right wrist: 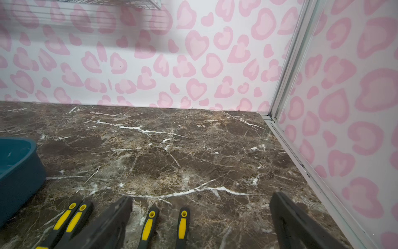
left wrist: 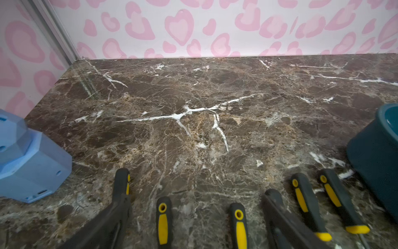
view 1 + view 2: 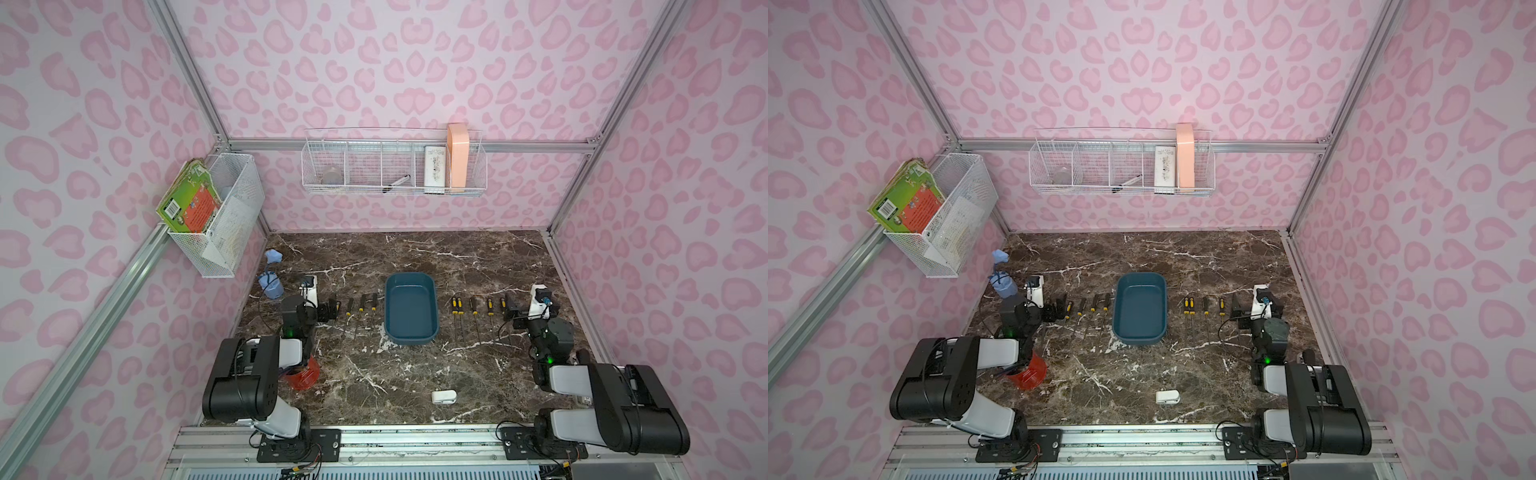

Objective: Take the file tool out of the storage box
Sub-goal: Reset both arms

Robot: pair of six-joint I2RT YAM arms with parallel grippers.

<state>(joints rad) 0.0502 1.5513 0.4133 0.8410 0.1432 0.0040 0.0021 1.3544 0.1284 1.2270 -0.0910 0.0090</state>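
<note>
My left gripper and my right gripper have black fingers. Under them the table is dark brown with thin white cracks, like marble. The file tools between and beside my fingers have black handles with yellow stripes. The storage box between my two grippers is plain dark teal-blue. Ahead of both grippers the wall is pale pink with darker pink heart spots. On the outer side of my left gripper is a light blue thing. Behind my left gripper is a red cup.
</note>
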